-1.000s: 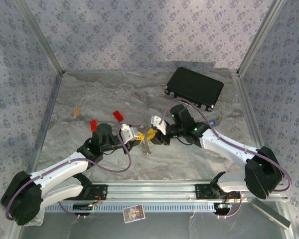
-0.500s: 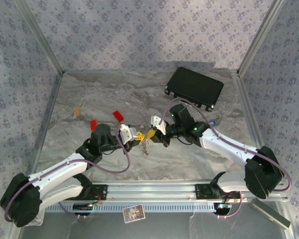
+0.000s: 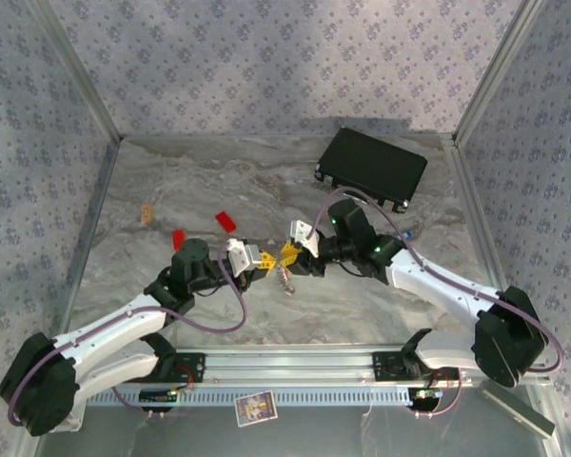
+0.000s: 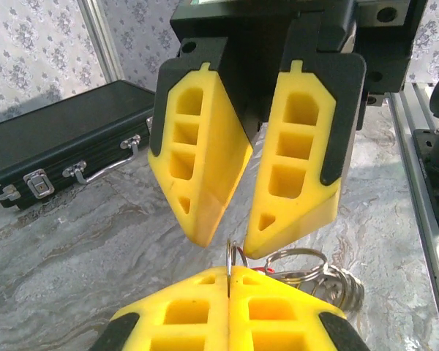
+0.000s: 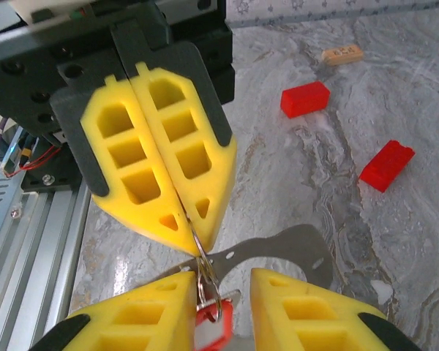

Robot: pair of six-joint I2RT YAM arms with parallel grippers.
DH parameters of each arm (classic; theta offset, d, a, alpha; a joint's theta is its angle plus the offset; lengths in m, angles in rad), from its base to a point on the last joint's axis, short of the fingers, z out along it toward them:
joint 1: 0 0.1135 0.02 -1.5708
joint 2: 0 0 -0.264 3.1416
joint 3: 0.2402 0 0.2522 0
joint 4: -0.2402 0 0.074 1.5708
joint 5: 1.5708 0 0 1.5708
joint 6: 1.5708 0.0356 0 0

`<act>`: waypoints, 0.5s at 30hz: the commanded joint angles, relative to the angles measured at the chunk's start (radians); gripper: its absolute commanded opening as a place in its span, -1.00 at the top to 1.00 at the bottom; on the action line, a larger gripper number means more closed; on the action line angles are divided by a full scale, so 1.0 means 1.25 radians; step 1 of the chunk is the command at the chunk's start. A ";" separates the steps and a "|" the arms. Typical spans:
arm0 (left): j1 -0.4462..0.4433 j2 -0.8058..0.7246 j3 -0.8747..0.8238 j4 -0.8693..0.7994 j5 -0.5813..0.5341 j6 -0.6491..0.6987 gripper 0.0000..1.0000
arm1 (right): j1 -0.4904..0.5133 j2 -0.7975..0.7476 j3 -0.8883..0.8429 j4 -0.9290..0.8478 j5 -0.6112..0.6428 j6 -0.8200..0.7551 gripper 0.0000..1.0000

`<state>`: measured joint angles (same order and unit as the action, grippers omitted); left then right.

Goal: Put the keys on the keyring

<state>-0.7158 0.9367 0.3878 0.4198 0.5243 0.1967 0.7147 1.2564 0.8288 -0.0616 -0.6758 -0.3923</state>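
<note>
Here the left gripper (image 4: 229, 275) has its ribbed yellow foam fingers pressed flat together, clamped on a thin wire loop of the keyring (image 4: 336, 281), a bunch of silvery coiled loops hanging well above the grey marbled desk (image 3: 219, 190). Facing it tip to tip, the right gripper (image 5: 221, 282) has its wedge-shaped fingers apart, with the wire loop and the glossy red plastic head of a key (image 5: 212, 330) in the gap; whether they touch it I cannot tell. A flat silvery plate (image 5: 278, 248) with small holes juts out beside them. Two red rectangular blocks (image 5: 305, 98) lie apart on the desk, and a black latched case (image 4: 66, 131) sits beyond.
</note>
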 commanded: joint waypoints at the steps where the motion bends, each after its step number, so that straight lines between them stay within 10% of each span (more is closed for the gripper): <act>1: -0.004 -0.007 0.002 0.053 0.028 -0.003 1.00 | 0.005 0.003 0.007 0.006 -0.033 -0.010 0.47; 15: -0.004 -0.007 0.002 0.047 0.024 -0.005 1.00 | 0.020 0.034 0.028 0.031 -0.036 0.001 0.93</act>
<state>-0.7155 0.9367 0.3878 0.4221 0.5293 0.1967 0.7326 1.2865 0.8291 -0.0406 -0.6971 -0.3916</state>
